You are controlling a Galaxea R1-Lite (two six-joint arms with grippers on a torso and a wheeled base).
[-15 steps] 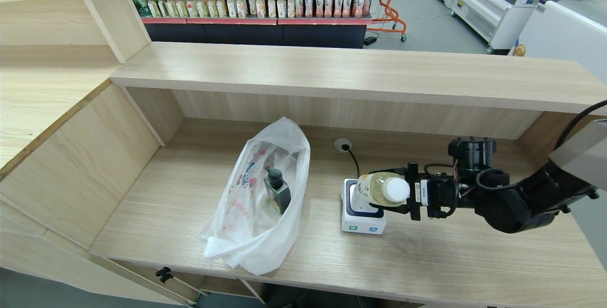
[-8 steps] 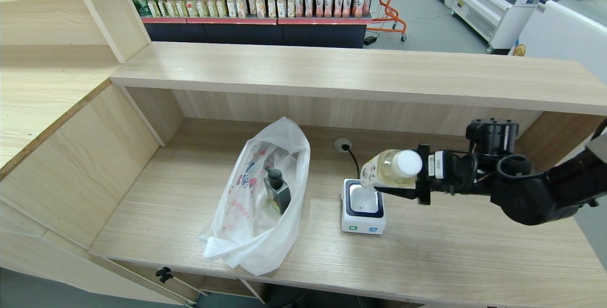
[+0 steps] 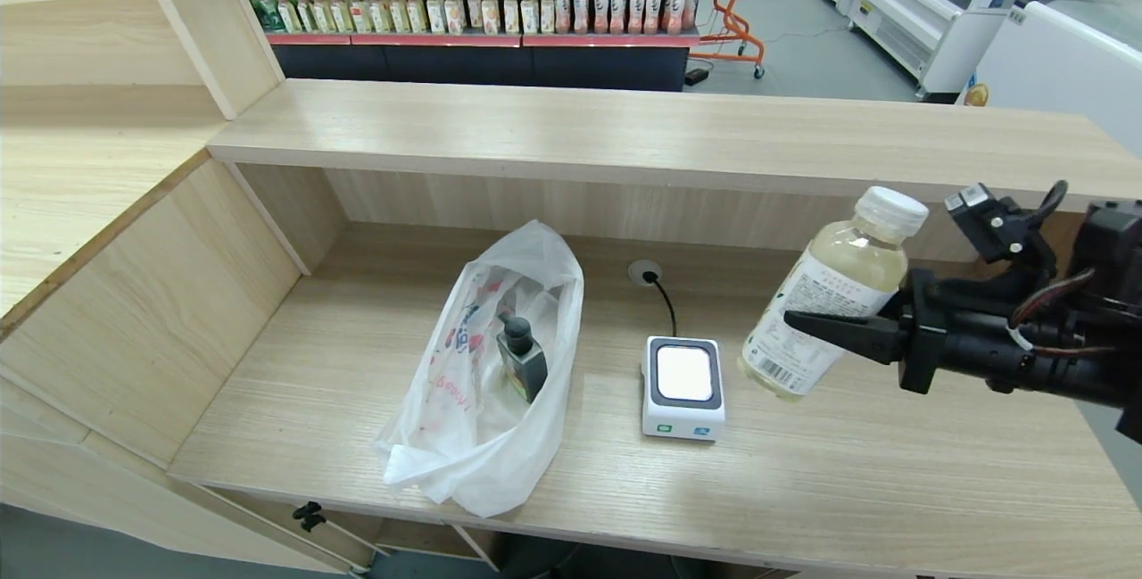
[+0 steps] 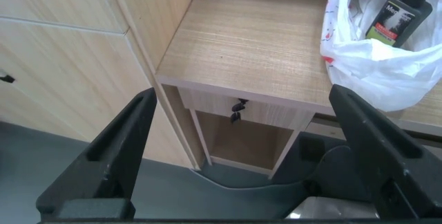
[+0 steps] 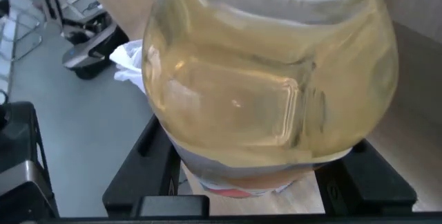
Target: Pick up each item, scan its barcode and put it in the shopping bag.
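Our right gripper [image 3: 834, 325] clamps a tilted, clear plastic bottle [image 3: 825, 289] of pale drink right of the boxy white scanner [image 3: 682, 409]. The crinkly bag [image 3: 446, 418] lies left. Our left gripper [image 4: 242, 148] gapes.

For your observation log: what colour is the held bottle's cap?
White cap, best seen in the head view.

- A light wood-grain counter [image 3: 848, 472], set below a raised ledge.
- A white plastic shopping bag [image 3: 446, 445] lies slumped on its left half, mouth open.
- A small white scanner [image 3: 682, 418] sits near the bag's right, window up.
- A black cable [image 3: 665, 302] runs from a round port [image 3: 638, 268] by the back wall, seemingly into the scanner's far edge.
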